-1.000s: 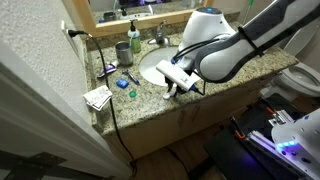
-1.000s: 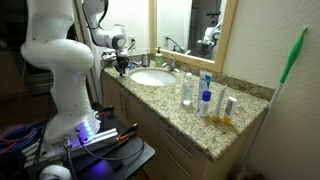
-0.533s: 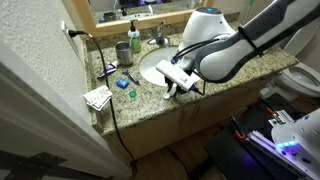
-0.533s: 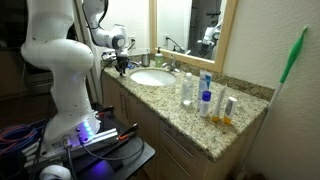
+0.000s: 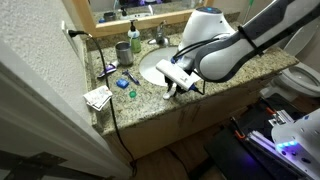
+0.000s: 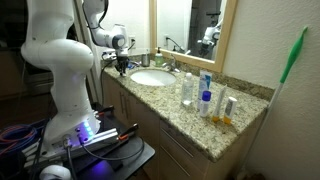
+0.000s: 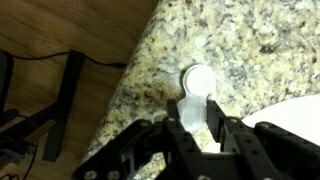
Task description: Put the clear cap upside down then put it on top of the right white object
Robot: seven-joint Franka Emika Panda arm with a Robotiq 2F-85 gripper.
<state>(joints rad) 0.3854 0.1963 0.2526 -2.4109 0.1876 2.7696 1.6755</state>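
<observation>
The sink basin point(image 5: 155, 68) sits mid-counter point(image 5: 140, 100); the clear cap point(image 7: 197, 80) is between basin and front edge, crumpled paper point(image 5: 98, 97) at a front corner, bottles point(image 6: 205, 95) toward the opposite end

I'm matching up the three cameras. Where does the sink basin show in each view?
Exterior view: sink basin upper middle, partly behind the arm.
Exterior view: sink basin left of centre, below the mirror.
Wrist view: only its white rim, in the lower right corner.
Shared landmark: the speckled granite counter around it.
</observation>
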